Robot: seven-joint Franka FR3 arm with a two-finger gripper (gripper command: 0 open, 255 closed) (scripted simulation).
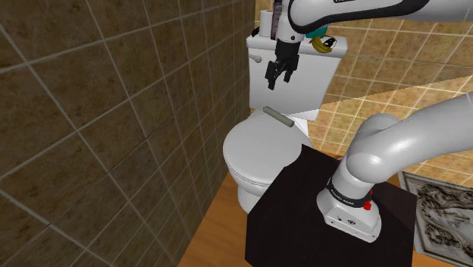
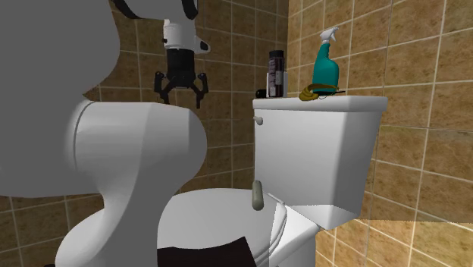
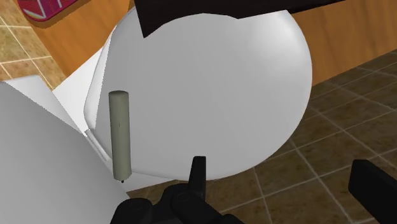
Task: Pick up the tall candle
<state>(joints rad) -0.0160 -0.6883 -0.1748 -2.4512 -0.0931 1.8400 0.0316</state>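
The tall candle (image 1: 277, 117) is a grey-green cylinder lying on its side at the back of the white closed toilet lid (image 1: 258, 152), just in front of the tank (image 1: 292, 76). My black gripper (image 1: 278, 74) hangs open in the air above the candle, in front of the tank, holding nothing. In the second exterior view the gripper (image 2: 182, 91) is high to the left of the tank (image 2: 318, 159), with the candle (image 2: 258, 195) well below it. In the wrist view the candle (image 3: 120, 135) lies ahead of and beside the spread fingers (image 3: 198, 175), apart from them.
On the tank top stand a dark can (image 2: 277, 73), a teal spray bottle (image 2: 326, 64) and a yellowish coil (image 2: 309, 93). A tiled wall (image 1: 114, 114) runs close along the toilet. The black stand (image 1: 326, 205) sits at the bowl's front. A pink mat (image 3: 48, 7) lies on the floor.
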